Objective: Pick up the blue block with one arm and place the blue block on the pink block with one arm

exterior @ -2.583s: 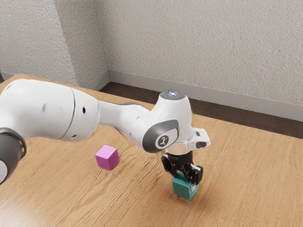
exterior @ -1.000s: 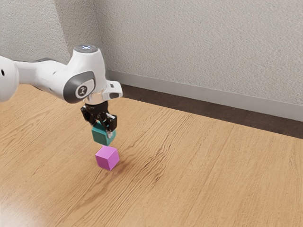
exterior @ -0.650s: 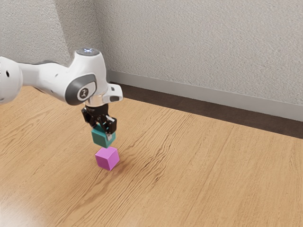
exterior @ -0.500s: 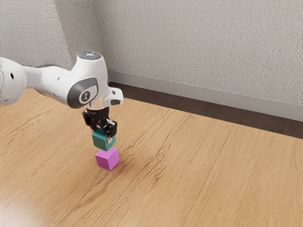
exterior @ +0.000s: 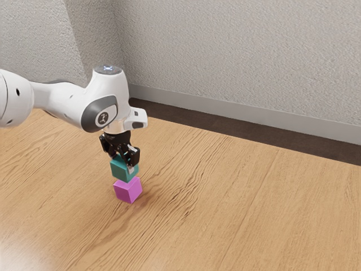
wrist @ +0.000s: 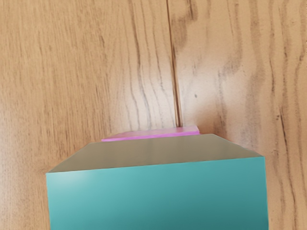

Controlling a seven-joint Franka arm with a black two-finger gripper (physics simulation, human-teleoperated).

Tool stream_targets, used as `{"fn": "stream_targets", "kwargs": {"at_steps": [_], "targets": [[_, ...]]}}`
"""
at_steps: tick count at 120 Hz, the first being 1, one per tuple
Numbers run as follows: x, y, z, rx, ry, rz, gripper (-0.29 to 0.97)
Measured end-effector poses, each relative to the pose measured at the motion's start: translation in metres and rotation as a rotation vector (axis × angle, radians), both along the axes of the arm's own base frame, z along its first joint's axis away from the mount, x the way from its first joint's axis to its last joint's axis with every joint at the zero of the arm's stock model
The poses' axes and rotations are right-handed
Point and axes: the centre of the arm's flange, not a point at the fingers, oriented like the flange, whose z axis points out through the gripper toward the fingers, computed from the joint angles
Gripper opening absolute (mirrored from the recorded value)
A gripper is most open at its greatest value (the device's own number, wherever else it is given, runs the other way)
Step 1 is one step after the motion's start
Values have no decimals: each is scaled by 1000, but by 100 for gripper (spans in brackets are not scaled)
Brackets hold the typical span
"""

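Currently: wood-grain tabletop [exterior: 225,197], white robot arm [exterior: 62,101] reaching over the small pink cube [exterior: 127,190]. Black two-finger gripper [exterior: 125,161] directly above the pink cube, fingers clamped on both sides of the blue-green cube [exterior: 122,169], which sits squarely over the pink cube; contact or hairline gap, can't tell

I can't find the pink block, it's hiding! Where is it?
In the exterior view's left half, the pink block sits on the wooden table, straight under the blue block that the end effector holds.
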Motion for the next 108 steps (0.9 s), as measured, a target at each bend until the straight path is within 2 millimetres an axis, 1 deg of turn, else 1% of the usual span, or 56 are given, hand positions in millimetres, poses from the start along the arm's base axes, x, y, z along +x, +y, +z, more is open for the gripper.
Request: {"fn": "stream_targets", "kwargs": {"at_steps": [46, 70, 92, 100, 108], "targets": [[-2, -5, 0, -5, 1, -17, 31], [-2, -4, -1, -14, 5, -20, 50], [-2, -4, 1, -18, 3, -28, 59], [-3, -4, 8, -23, -8, -32, 61], [-3, -7, 22, -34, -31, -41, 62]]}}
